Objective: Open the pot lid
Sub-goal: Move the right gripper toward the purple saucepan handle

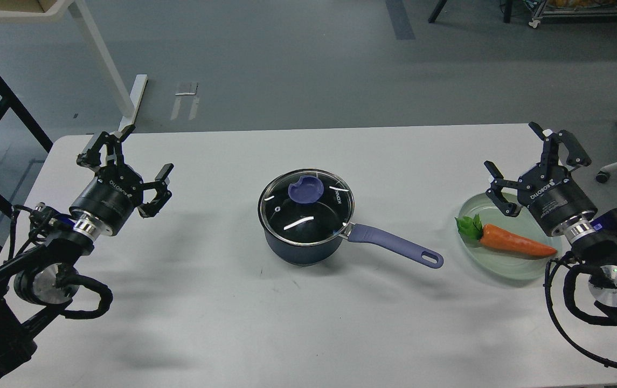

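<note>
Glass lid (305, 200) sits on the pot (302, 237), mid-table.
Our left gripper (134, 163) and right gripper (529, 156) — both spread open, empty — flank it about equally.

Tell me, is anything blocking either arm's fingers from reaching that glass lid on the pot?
Nothing visible does. The round clear glass lid sits on the dark navy saucepan, with only bare white table between it and either open gripper, left or right.

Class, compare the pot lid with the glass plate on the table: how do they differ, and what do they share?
The lid is clear with a steel rim and purple-blue knob; the plate is pale green, rimless and knobless. The lid sits on the pot; the plate lies on the table, holding a carrot. Both are round glass.
</note>
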